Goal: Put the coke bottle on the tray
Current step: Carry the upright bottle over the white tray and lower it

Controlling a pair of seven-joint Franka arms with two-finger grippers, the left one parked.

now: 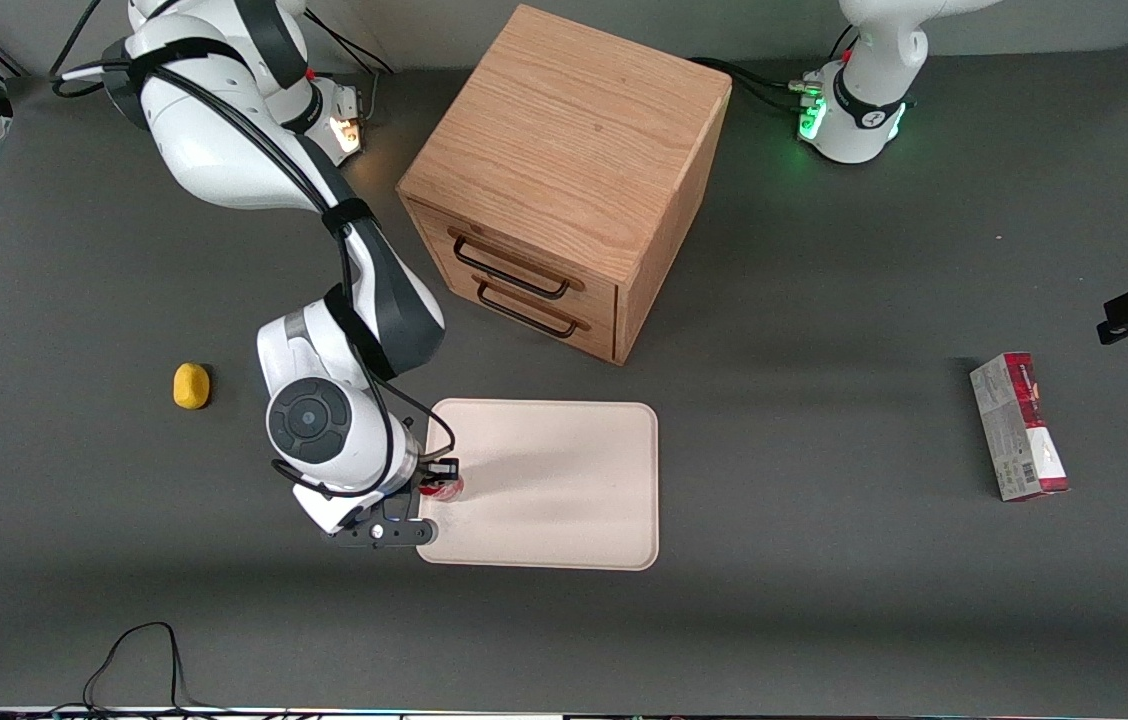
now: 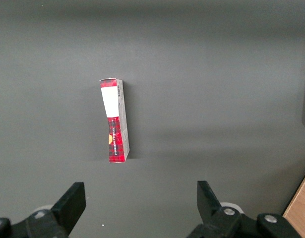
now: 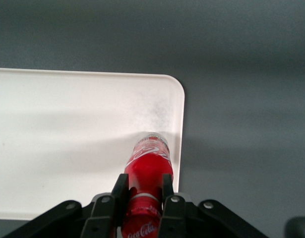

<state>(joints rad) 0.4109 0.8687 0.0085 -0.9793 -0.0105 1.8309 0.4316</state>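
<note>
gripper (image 3: 144, 191) clamped tight on coke bottle (image 3: 148, 163), low centre-left of front view | tray (image 1: 564, 480) cream, low-rimmed, grey smudge, bottle alone over its edge nearest working arm | bottle small, red label, white script | label between fingers, base well above tray

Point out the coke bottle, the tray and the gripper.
coke bottle (image 3: 148, 161), right wrist view, red label.
tray (image 1: 564, 480), front view, bare middle.
gripper (image 3: 144, 191), right wrist view, between fingertips, shut on the bottle.
</note>
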